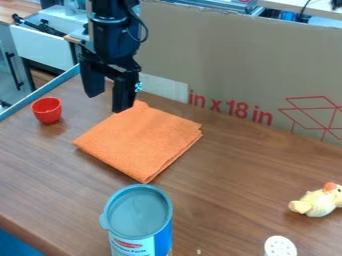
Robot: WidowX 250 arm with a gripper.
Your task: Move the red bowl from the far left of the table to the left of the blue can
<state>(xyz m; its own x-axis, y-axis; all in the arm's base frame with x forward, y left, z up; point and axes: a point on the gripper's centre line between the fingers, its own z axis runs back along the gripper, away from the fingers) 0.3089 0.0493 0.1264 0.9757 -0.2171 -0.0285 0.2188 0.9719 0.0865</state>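
The claw (109,97) hangs wide, its two dark fingers parted and pointing down over the far side of the worktop (234,172). Nothing is held between them. One finger seems to end at the back corner of the orange cloth (141,141); from this slant it may be touching the fabric or hanging above it, and which of the two is hard to tell. The cloth lies nearly flat, folded into a neat layered pad with edges stacked at the right, so it probably rests stable under its own weight, though a soft corner would likely give or shift if pushed.

Close behind, a cardboard panel (227,65) stands upright like a screen, and it likely limits room on that side. The red cup (47,110) sits to the left, apart from the cloth and near the blue edging (41,95). In front, the lidded canister (137,217) stands upright, tall enough to be the main obstacle on the near side. Farther right lie a yellow toy chick (316,201) and, at the near edge, a white perforated top (280,246), both well clear of the cloth.
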